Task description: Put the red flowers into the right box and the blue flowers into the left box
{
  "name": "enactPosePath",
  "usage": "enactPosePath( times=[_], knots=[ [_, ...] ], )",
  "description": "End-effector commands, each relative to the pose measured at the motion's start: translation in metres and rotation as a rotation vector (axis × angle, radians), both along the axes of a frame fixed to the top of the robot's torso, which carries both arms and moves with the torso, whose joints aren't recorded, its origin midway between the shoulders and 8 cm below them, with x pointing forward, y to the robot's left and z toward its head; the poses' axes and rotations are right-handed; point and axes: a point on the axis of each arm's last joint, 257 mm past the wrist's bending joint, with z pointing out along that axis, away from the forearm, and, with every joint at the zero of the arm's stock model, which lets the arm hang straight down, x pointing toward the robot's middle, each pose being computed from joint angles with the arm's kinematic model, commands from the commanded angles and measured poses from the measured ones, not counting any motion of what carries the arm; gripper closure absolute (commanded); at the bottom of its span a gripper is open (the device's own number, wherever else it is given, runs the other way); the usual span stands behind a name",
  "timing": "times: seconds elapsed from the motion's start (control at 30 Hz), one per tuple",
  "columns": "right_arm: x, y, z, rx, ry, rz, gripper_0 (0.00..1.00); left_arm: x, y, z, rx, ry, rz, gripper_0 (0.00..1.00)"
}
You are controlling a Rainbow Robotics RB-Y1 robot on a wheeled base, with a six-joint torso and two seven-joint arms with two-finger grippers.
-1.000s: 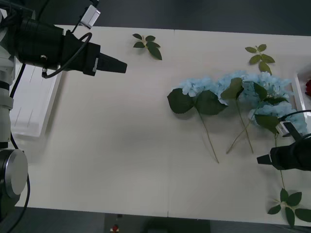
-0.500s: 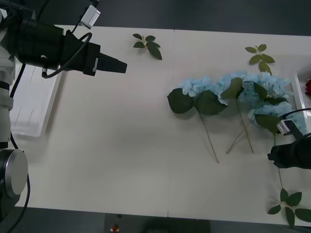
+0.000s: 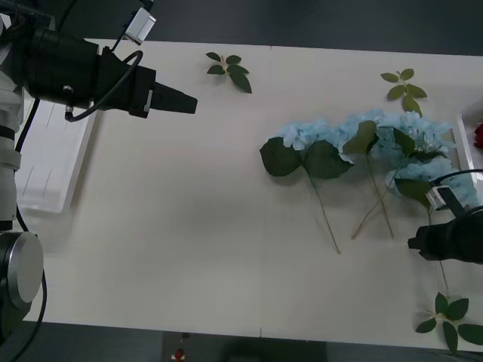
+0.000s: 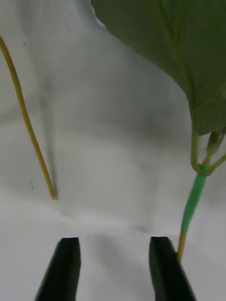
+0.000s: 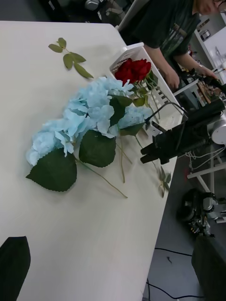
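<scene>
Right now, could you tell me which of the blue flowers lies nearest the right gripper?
The rightmost of the blue flowers, next to the right box. Its stem runs down beside the open right gripper; the other stems lie further left.

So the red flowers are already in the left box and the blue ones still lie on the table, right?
Not quite: the red flowers sit in the right box, as the left wrist view shows. The left box holds no flowers in the front view. The blue flowers do lie on the table.
</scene>
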Motion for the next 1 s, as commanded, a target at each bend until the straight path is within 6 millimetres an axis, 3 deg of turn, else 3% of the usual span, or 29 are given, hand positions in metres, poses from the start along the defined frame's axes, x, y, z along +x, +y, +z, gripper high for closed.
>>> enactPosePath(
  times=[0.03, 0.33, 0.57, 0.63, 0.7, 1.0],
  knots=[
    [0.009, 0.008, 0.018, 0.021, -0.018, -0.008, 0.00, 0.003, -0.002, 0.017, -0.008, -0.068, -0.016, 0.00],
    [0.004, 0.021, 0.019, 0.056, 0.004, -0.010, 0.00, 0.003, -0.002, 0.017, -0.008, -0.068, -0.016, 0.00],
    [-0.019, 0.074, 0.034, 0.231, 0.097, -0.015, 0.00, 0.003, -0.002, 0.017, -0.008, -0.068, -0.016, 0.00],
    [-0.016, 0.078, 0.046, 0.244, 0.089, -0.008, 0.00, 0.003, -0.002, 0.017, -0.008, -0.068, -0.016, 0.00],
    [-0.013, 0.073, 0.051, 0.230, 0.079, -0.002, 0.00, 0.003, -0.002, 0.017, -0.008, -0.068, -0.016, 0.00],
    [0.023, 0.006, 0.087, 0.028, 0.001, -0.003, 0.00, 0.003, -0.002, 0.017, -0.008, -0.068, -0.016, 0.00]
  ],
)
